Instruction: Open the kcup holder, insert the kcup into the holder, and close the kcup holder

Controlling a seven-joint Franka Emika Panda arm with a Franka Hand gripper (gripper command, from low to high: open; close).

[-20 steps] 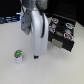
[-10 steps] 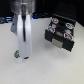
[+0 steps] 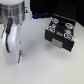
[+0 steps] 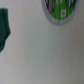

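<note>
The robot arm [image 3: 11,37] filled the exterior view's left, a tall white column reaching down over the white table [image 3: 42,67] near its left edge. Its lower end ran low toward the tabletop, with a small green bit of the kcup showing at its edge. The gripper itself could not be made out in that view: the bulk of the arm covered it, and no fingertips showed, so whether it was open or closed could not be told.

The kcup barely showed in the exterior view, being mostly hidden behind the arm. It appeared also in the wrist view, where the kcup [image 4: 59,10] was seen from above as a round pod with a pale rim and a bright green top bearing some blurred white marks, cut off by the picture's edge. It sat on the white table [image 4: 45,55], apart from a dark green blurred shape [image 4: 4,27] at the other side of that picture, which was too soft to identify. Nothing was seen touching the kcup.

Toward the exterior view's right, near the table's far right corner, stood the kcup holder [image 3: 61,31], a black boxy unit set at an angle. Its tray was pulled out toward the table's middle, showing round pods [image 3: 59,27] with reddish and pale lids in rows. The holder stood well apart from the arm, with bare white table between them.
</note>
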